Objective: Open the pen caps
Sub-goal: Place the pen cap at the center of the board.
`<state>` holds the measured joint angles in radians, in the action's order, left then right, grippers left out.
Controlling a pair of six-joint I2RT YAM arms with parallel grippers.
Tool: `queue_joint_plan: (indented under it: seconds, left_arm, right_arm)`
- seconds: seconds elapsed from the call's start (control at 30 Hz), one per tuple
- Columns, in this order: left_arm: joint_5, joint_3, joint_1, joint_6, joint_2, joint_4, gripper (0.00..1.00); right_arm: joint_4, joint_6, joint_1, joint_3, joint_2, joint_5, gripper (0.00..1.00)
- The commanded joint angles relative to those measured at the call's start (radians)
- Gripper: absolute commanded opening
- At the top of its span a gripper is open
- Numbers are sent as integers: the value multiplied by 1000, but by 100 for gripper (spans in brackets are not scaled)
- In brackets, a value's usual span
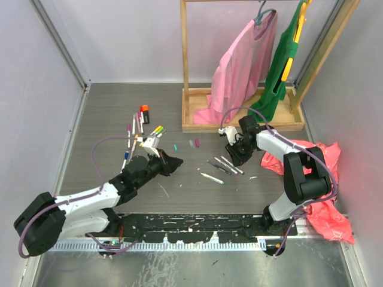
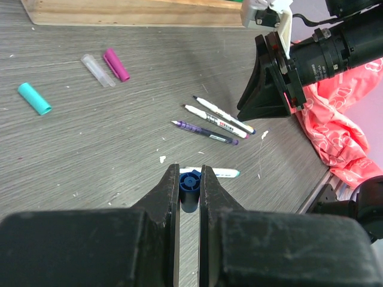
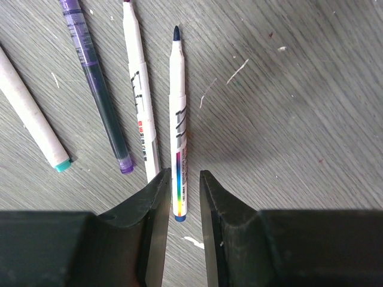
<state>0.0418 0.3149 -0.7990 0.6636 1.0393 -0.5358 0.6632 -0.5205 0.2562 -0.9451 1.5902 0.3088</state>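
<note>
1. from above, the left gripper point(image 1: 177, 162) hung over the table point(image 1: 108, 113); pens point(image 1: 225, 165) lay by the right gripper point(image 1: 234, 159).
2. left wrist: its jaws were clamped on a blue cap point(image 2: 190, 183).
3. right wrist: jaws stood slightly apart, astride a blue-tipped pen point(image 3: 178, 119).

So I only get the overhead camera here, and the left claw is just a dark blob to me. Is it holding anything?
Observer: Yes. Its wrist view shows the left gripper shut on a small blue cap, hollow end facing the camera.
Operator: And the right claw, over by those pens?
Observer: The right gripper is down over a white pen, with its jaws slightly apart on either side of the pen's tail end.
Operator: Is that pen capped?
Observer: No, its dark blue nib is bare.
</note>
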Motion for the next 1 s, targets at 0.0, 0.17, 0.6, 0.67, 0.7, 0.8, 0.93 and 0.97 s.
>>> queue_joint_plan:
  seconds: [0.0, 0.17, 0.6, 0.67, 0.7, 0.8, 0.93, 0.97]
  left_arm:
    - [34, 56, -31, -12, 35, -93, 0]
    - [57, 87, -72, -12, 99, -114, 0]
    - [160, 216, -171, -12, 301, -117, 0]
    - [178, 248, -183, -10, 335, -105, 0]
    - [193, 266, -191, -9, 354, -96, 0]
    - [222, 329, -200, 2, 414, -46, 0]
    - [260, 467, -202, 19, 518, 86, 0]
    - [274, 504, -202, 22, 544, 127, 0]
  right_arm:
    - [0, -4, 3, -40, -52, 18, 32]
    - [-2, -7, 5, -41, -76, 23, 32]
    - [3, -19, 4, -47, -120, 26, 32]
    - [2, -21, 4, -48, -123, 24, 32]
    - [1, -21, 5, -47, -126, 23, 32]
    - [1, -22, 5, -48, -132, 21, 32]
    - [-2, -21, 4, -48, -137, 13, 32]
    - [-3, -22, 5, -48, -139, 11, 32]
